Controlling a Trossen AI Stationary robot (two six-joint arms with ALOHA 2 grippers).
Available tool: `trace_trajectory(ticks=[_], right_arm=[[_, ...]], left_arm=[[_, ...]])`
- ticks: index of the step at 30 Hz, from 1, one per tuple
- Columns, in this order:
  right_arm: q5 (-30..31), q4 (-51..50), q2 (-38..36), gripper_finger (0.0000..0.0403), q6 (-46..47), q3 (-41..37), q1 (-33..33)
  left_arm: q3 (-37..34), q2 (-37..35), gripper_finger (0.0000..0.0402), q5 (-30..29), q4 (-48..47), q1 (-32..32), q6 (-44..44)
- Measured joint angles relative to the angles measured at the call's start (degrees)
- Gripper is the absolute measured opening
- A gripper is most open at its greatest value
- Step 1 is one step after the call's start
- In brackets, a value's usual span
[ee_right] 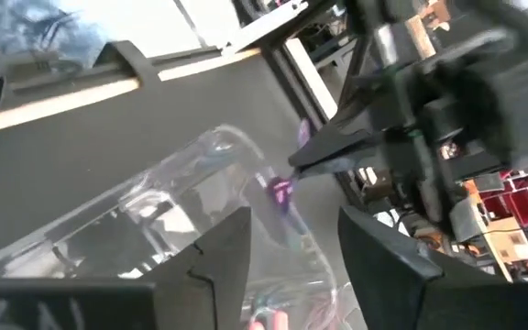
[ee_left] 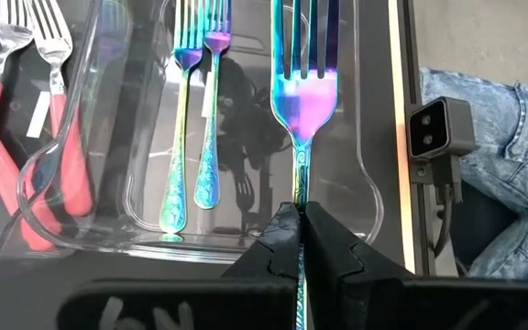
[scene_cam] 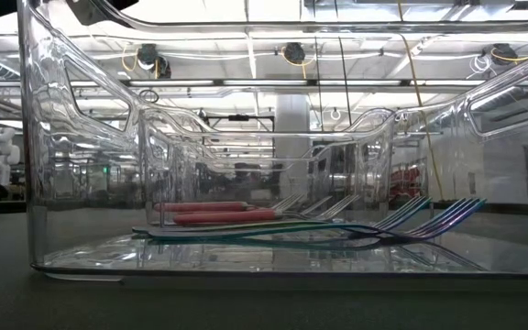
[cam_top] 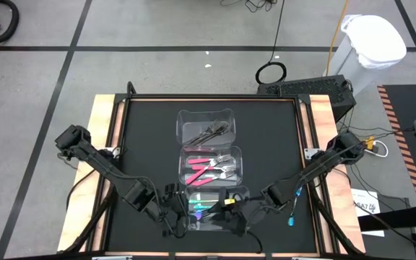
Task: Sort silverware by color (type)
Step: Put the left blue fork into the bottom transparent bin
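From above, three clear containers (cam_top: 206, 124) sat in a row on the black worktop (cam_top: 150, 144): dark forks (cam_top: 211, 132) at 12 o'clock, pink-handled forks (cam_top: 206, 170) in the middle, iridescent ones at 6. At table height, two pink handles (scene_cam: 214, 212) lay behind iridescent forks. The left gripper (ee_left: 300, 218) pinched one iridescent fork (ee_left: 303, 82) by its handle beside two others (ee_left: 197, 110); a person's jeans (ee_left: 484, 165) showed beyond. The right gripper (ee_right: 293, 240) stood spread over the container.

Grey tiled floor (cam_top: 157, 29), white bin (cam_top: 370, 43), ceiling lights (scene_cam: 246, 41)
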Motion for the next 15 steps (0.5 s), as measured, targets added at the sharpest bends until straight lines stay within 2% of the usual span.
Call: trace_trajectory(ticks=[9, 15], right_arm=[[0.24, 5.96, 3.45, 0.0157, -4.94, -0.07, -1.45], [-0.26, 5.89, 3.48, 0.0118, -5.16, -0.07, -1.45]], left_arm=[[0.0, 0.0, 0.0, 0.0, -0.04, -0.04, 0.06], [0.0, 0.0, 0.0, 0.0, -0.07, -0.04, 0.14]])
